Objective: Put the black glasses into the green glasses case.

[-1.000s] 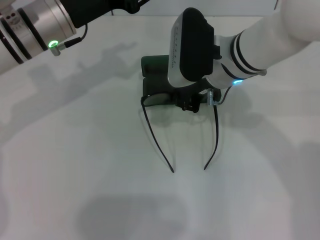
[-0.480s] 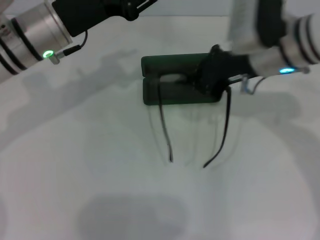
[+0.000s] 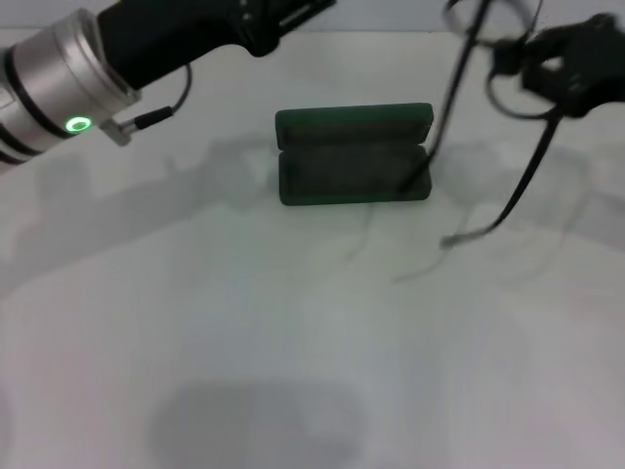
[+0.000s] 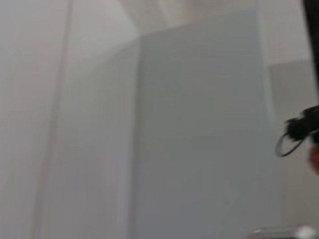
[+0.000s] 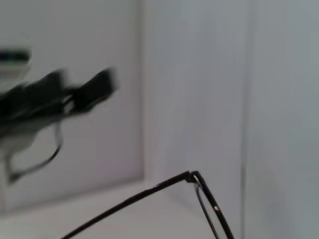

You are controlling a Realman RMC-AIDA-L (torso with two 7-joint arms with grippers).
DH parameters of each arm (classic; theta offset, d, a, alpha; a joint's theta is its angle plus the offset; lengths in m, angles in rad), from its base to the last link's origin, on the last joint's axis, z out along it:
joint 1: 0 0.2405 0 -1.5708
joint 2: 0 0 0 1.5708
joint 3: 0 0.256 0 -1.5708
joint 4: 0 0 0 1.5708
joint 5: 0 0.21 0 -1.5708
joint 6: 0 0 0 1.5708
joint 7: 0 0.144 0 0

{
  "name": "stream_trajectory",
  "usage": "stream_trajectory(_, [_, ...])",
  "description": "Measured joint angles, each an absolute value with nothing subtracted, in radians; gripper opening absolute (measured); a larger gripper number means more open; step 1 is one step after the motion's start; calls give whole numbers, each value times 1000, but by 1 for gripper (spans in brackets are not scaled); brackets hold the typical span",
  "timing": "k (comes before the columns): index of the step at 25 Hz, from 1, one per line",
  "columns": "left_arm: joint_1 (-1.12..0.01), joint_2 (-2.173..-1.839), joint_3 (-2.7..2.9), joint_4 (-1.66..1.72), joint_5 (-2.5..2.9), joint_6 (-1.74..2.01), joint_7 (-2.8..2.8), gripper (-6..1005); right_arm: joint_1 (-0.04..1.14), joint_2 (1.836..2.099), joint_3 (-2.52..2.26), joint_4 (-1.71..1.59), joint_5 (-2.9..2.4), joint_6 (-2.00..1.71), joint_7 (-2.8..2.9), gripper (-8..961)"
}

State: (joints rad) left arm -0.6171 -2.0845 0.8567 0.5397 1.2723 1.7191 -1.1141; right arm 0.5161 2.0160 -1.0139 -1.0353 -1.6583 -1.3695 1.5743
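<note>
The green glasses case (image 3: 342, 174) lies open in the middle of the white table (image 3: 244, 322), its lid (image 3: 354, 124) standing at the back, with nothing inside it. My right gripper (image 3: 564, 73) is at the upper right, raised above the table, and is shut on the black glasses (image 3: 528, 176). The glasses hang from it with the temple arms pointing down. One temple arm (image 3: 447, 98) crosses in front of the case's right end. In the right wrist view a hinge and a temple arm (image 5: 192, 177) show. My left arm (image 3: 146, 49) reaches across the top left.
The arms' shadows fall on the tabletop around the case. A pale wall (image 4: 199, 124) fills the left wrist view. A blurred dark arm end (image 5: 60, 97) shows far off in the right wrist view.
My right gripper has lifted the black glasses from the case's front edge, up and to the right. The case now shows fully. My left arm has shifted slightly.
</note>
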Motion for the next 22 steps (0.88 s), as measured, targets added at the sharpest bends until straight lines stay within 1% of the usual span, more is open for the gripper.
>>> stream_trajectory(4, [-653,-2084,948,538,1279,1720,-1184,524,524,2014,-937,-908,-1592,-1388,1524,108])
stream_trajectory(8, [-702,-2079,1017,537,1333,1709,-1245,524,561,2013,-929,-814,-1590,-1387,1501,108])
stream_trajectory(16, [-782,-2082,1030,539,1443,1617,-1374,525,584,2020,-939,-740,-1580,-1414,1464,108])
stream_trajectory(22, [-806,-2084,1030,539,1491,1607,-1387,525,595,2020,-944,-722,-1567,-1453,1458,108])
